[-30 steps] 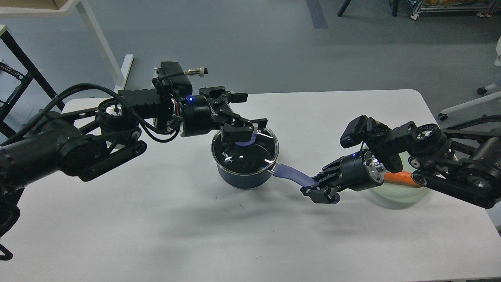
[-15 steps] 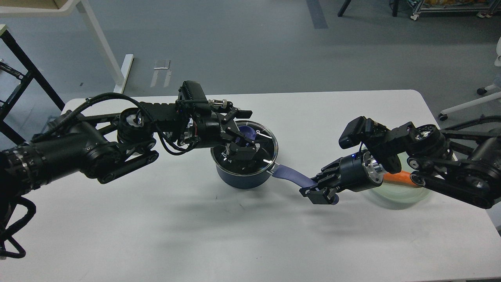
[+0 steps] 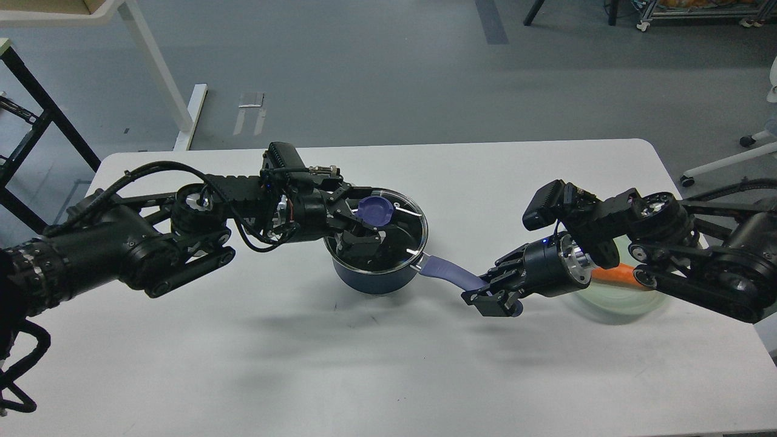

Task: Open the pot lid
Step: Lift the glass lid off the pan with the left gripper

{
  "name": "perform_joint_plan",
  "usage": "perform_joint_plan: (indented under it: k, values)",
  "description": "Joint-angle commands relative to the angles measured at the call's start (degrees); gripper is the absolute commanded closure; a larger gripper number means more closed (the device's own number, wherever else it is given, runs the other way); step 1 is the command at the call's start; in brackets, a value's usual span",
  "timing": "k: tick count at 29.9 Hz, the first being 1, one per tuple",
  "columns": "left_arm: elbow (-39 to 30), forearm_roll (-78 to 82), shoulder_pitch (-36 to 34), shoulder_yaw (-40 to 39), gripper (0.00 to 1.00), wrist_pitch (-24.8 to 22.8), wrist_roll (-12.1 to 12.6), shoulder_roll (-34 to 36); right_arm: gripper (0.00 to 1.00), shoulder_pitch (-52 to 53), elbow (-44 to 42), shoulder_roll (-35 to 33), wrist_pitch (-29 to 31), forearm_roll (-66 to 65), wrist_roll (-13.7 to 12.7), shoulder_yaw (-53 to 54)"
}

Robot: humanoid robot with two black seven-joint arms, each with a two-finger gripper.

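Observation:
A dark blue pot (image 3: 371, 280) stands on the white table (image 3: 243, 352) left of centre. Its glass lid (image 3: 405, 233) sits level on the rim, with a round blue knob (image 3: 375, 210) on top. My left gripper (image 3: 358, 223) reaches in from the left, low over the lid. Its fingers (image 3: 364, 241) are closed in against the knob from both sides. The pot's long blue handle (image 3: 448, 271) points right. My right gripper (image 3: 493, 298) is shut on the handle's far end.
A pale green glass plate (image 3: 613, 301) with an orange carrot (image 3: 612, 276) lies at the right, partly under my right arm. White desk legs and a black frame stand on the floor at the back left.
My left gripper came down from above the lid's far side onto the knob and closed in around it. The lid stays on the pot. The right gripper keeps hold of the handle.

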Motion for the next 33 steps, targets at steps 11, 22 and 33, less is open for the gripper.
perform_joint_plan:
  k: [11,22,33]
  values:
    - [-2.1,-1.7,-0.9,-0.5,0.67,0.2,0.0,1.7,0.72,0.0,0.0,-0.3,-0.1,0.0,0.0,0.1]
    - [-9.7,-2.0,-4.1,-0.2,0.66,0.8,0.0,18.5,0.72,0.0,0.2,-0.6,-0.1,0.0,0.0,0.1]
    - [-9.9,-1.6,2.0,14.1,0.65,18.4,0.0,35.0,0.72,0.0,0.2,-0.6,-0.1,0.0,0.0,0.1]
